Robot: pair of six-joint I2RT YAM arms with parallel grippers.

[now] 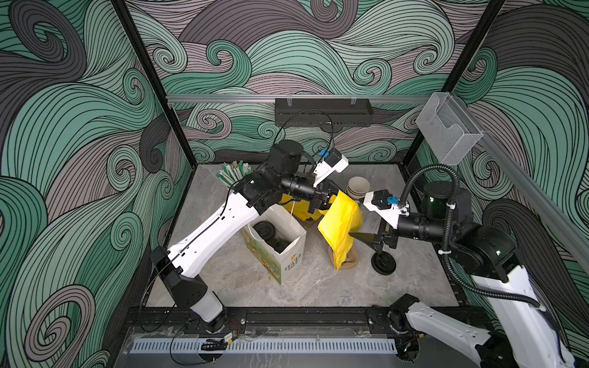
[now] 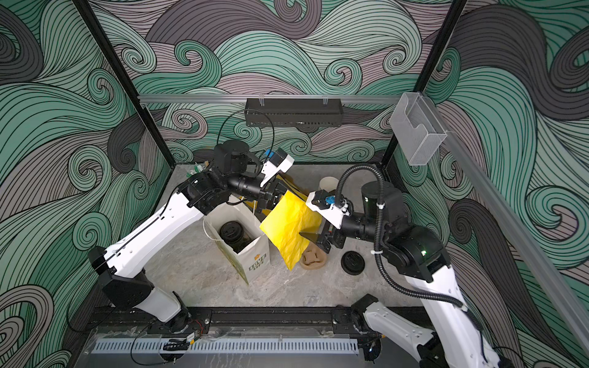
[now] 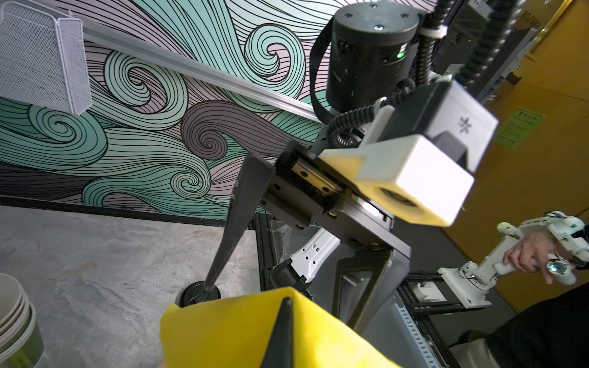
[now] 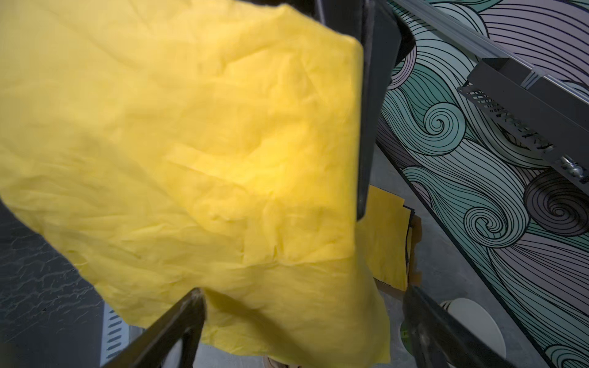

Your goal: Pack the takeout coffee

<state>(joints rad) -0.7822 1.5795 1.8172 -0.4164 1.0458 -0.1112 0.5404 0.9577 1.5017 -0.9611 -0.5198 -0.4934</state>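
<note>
my left gripper (image 1: 330, 200) is clamped on the top edge of a yellow napkin (image 1: 339, 226), which hangs in the air above the surface (image 1: 242, 286). my right gripper (image 1: 365, 243) stands wide and holds nothing — one finger points at the napkin's side, the other hangs over a loose black lid (image 1: 384, 263) lying flat. the takeout coffee (image 1: 264, 230) sits inside the upright white paper bag (image 1: 288, 264), left of the napkin in both top views — only its black lid shows. a stack of lidless cups (image 1: 358, 188) stands behind, toward the back wall.
</note>
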